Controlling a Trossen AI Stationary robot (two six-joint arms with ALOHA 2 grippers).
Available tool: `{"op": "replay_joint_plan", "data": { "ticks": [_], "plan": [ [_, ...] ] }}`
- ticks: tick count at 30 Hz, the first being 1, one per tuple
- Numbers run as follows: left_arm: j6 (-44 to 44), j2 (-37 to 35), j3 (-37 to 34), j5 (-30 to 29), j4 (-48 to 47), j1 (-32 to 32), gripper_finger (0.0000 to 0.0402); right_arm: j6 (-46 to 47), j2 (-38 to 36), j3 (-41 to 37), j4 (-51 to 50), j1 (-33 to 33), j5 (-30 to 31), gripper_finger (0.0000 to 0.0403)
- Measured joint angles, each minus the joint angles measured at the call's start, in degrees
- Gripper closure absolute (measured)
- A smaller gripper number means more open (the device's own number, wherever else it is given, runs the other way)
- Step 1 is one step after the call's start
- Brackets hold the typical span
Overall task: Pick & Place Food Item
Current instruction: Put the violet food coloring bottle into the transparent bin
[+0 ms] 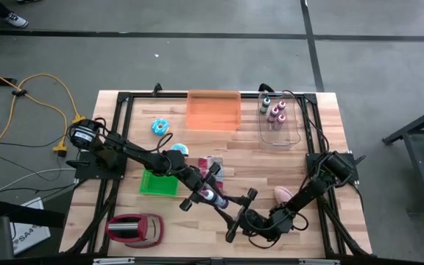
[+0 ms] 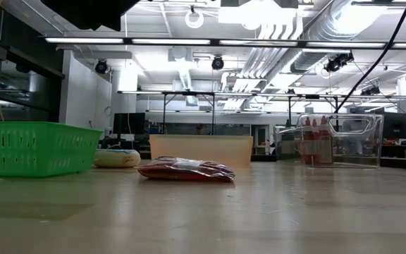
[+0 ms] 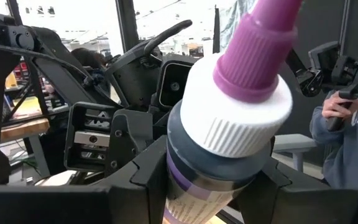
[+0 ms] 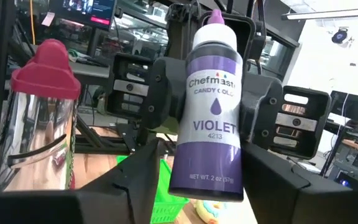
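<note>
The violet bottle of candy colour, with a white cap and a purple tip, is held up above the front part of the bench, between the two arms. The left pincer is closed on its body: in the left wrist view the dark fingers press on both sides just under the cap. In the high view the bottle shows at the end of the left arm.

The right pincer is just beside the bottle. In the right wrist view its two fingers stand apart on either side of the bottle's lower end, and they do not seem to clamp it.

Around them on the bench lie a green basket, a red packet, a blue doughnut, an orange tray, a clear bin with more bottles, and a red and silver toaster. A person sits in the room behind.
</note>
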Motion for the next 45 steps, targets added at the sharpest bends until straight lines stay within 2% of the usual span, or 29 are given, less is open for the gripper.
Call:
{"op": "replay_joint_plan", "data": {
  "ticks": [6, 17, 25, 30, 35, 38, 45],
  "plan": [
    [-1.22, 0.0, 0.0, -0.04, -0.69, 0.0, 0.0263, 0.36, 0.0, 0.0, -0.62, 0.18, 1.67, 0.0172],
    [-5.56, 0.02, -0.07, 0.05, -4.38, 2.05, 0.0263, 8.57, 0.0, 0.02, -4.42, 2.13, 13.47, 0.0159],
    [-7.61, -0.31, -0.04, 0.1, -8.15, 4.24, 0.0263, 20.24, 0.0, 0.02, -13.52, 4.59, 13.76, 0.0159],
    [-10.93, -0.93, -0.04, -0.98, -18.16, 5.96, 0.0263, 26.03, 0.0, 0.02, -17.48, 6.43, 13.62, 0.0159],
    [-10.69, -2.1, 1.8, -4.44, -27.91, 5.9, 0.0263, 29.66, 0.0, 0.02, -17.53, 6.34, 10.85, 0.0159],
    [-9.76, -3.15, 4.55, -5.17, -37.52, 4.32, 0.0263, 29.51, -0.02, 0.0, -17.76, 5.84, 10.77, 0.0159],
    [-7.06, -4.76, 11.08, -11.14, -58.06, -0.35, 0.0263, 30.51, -0.02, 0.0, -17.8, 5.46, 9.09, 0.0159]
  ]
}}
